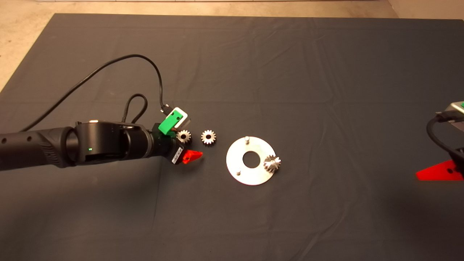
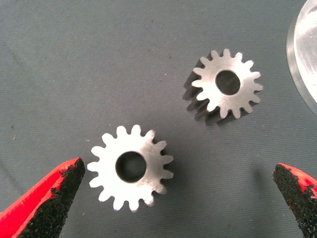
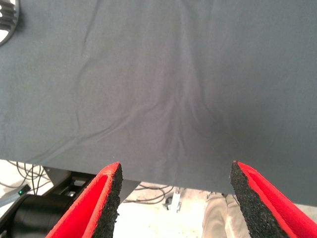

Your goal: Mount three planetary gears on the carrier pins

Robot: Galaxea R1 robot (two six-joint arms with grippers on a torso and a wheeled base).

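Two planetary gears lie flat on the mat, one between my left gripper's open fingers, the other just beyond it toward the plate. My left gripper hovers low over the nearer gear, touching neither. The round silvery plate lies to the right. Two of its carrier pins stand bare. The third gear sits at the plate's right rim, hiding the third pin. My right gripper waits open at the mat's right edge.
A black cable loops over the mat behind the left arm. The right wrist view shows the mat's edge with cables and a person's leg on the floor beyond.
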